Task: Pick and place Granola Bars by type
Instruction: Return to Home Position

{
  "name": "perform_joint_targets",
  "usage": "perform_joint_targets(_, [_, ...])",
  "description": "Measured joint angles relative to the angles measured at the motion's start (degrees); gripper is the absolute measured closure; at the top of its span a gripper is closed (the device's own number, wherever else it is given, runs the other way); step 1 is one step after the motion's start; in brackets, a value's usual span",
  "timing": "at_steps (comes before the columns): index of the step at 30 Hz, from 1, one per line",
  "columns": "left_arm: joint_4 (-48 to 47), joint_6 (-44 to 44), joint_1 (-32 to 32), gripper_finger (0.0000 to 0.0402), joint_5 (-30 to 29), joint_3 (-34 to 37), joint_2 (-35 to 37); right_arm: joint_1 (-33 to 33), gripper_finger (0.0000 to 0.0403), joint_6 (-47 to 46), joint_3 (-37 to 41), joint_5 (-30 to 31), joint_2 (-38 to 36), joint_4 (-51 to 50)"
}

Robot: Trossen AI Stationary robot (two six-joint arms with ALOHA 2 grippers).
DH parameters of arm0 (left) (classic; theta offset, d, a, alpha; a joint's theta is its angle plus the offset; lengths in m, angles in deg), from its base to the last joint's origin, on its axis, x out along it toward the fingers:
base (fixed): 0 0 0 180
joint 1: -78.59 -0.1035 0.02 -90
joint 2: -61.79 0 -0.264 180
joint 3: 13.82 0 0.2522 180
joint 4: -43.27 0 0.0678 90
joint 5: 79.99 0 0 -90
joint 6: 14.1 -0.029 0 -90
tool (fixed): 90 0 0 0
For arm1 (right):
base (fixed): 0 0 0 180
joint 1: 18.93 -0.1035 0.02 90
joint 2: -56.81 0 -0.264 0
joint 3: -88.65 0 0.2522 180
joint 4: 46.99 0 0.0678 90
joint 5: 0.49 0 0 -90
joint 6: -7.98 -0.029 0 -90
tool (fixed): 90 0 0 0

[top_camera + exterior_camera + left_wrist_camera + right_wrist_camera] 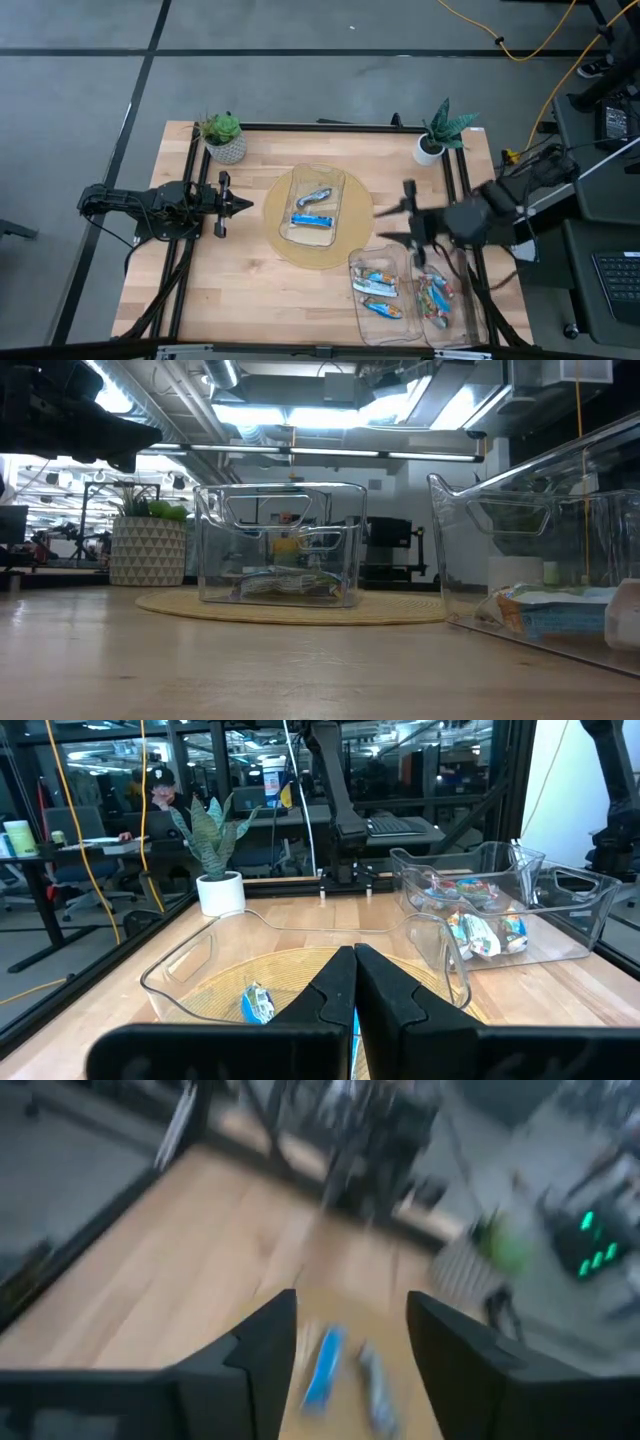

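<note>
The table (250, 270) is seen as pale, smooth wood; the bins (318, 168) as clear glossy plastic; the Granola Bars (312, 220) are wrapped in shiny foil.

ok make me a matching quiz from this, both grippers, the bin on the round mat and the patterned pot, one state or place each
1 left gripper
2 right gripper
3 bin on the round mat
4 patterned pot

a open
b holds one blue bar and one silver bar
c shut
d at a table corner, near the left gripper

Pairs: 1-c, 2-a, 3-b, 4-d
</note>
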Motion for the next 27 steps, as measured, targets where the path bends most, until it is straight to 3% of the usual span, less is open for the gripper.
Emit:
perform_joint_targets(6, [0.0,0.0,0.0,0.0400,0.0,0.0,0.0,13.5,0.0249,9.4,0.2,-15.7,0.0,14.6])
perform_joint_targets(12, [0.0,0.0,0.0,0.0400,0.0,0.0,0.0,21.1,0.0333,10.2,0.5,-19.7,0.0,12.9])
perform_joint_targets(16, [0.0,0.0,0.0,0.0400,0.0,0.0,0.0,25.4,0.0393,10.9,0.5,-25.8,0.1,11.2])
perform_joint_targets(27, [0.0,0.0,0.0,0.0400,0.0,0.0,0.0,33.3,0.0396,10.2,3.0,-34.9,-3.9,10.4])
